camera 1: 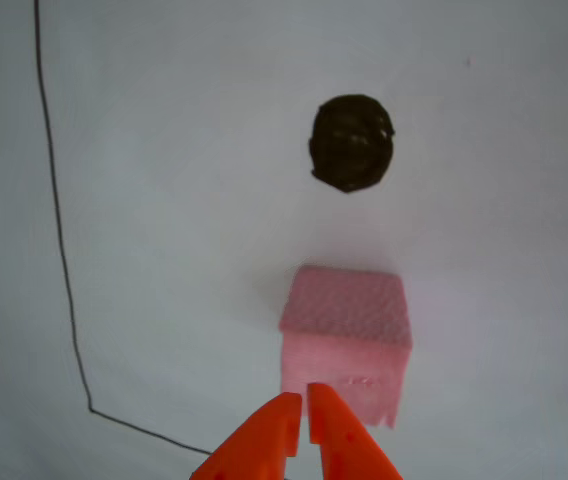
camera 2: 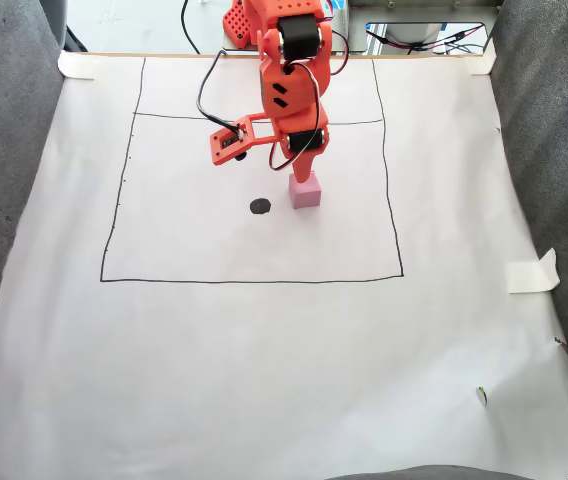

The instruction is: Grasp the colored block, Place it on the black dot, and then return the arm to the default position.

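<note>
The gripper (camera 1: pixel 299 402) hangs over the block (camera 1: pixel 346 325), fingers pinched together, holding nothing; the dot (camera 1: pixel 352 142) lies just beyond the block.

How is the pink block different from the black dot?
The pink block is a raised foam cube with a bumpy top, while the black dot is a flat inked spot. The block is square-edged and pale; the dot is round and dark. The block is wider than the dot. The block sits right by the orange gripper; the dot lies apart from it. Both rest on the white paper, not touching.
</note>
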Tool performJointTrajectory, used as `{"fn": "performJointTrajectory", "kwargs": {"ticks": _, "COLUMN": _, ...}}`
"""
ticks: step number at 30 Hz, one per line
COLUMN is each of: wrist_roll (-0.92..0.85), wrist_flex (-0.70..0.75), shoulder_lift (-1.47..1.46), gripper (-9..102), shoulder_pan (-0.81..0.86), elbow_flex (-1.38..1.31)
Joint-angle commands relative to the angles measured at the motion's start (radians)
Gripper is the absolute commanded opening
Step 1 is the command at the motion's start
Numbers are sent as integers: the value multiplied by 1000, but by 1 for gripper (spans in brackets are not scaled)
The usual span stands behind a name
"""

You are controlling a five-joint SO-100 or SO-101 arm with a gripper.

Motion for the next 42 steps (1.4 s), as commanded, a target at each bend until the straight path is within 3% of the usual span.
{"fn": "performJointTrajectory", "kwargs": {"ticks": 1, "wrist_roll": -12, "wrist_flex": 15, "shoulder_lift": 26, "gripper": 6, "shoulder_pan": -3, "elbow_flex": -43}}
{"fn": "performJointTrajectory", "kwargs": {"ticks": 5, "wrist_roll": -26, "wrist_flex": 52, "shoulder_lift": 41, "gripper": 16, "shoulder_pan": -9, "elbow_flex": -43}}
{"fn": "performJointTrajectory", "kwargs": {"ticks": 10, "wrist_roll": -21, "wrist_flex": 89, "shoulder_lift": 51, "gripper": 40, "shoulder_pan": -17, "elbow_flex": -43}}
{"fn": "performJointTrajectory", "kwargs": {"ticks": 25, "wrist_roll": -38, "wrist_flex": 201, "shoulder_lift": 15, "gripper": 43, "shoulder_pan": -49, "elbow_flex": -6}}
{"fn": "performJointTrajectory", "kwargs": {"ticks": 42, "wrist_roll": -25, "wrist_flex": 227, "shoulder_lift": -35, "gripper": 43, "shoulder_pan": -26, "elbow_flex": 9}}
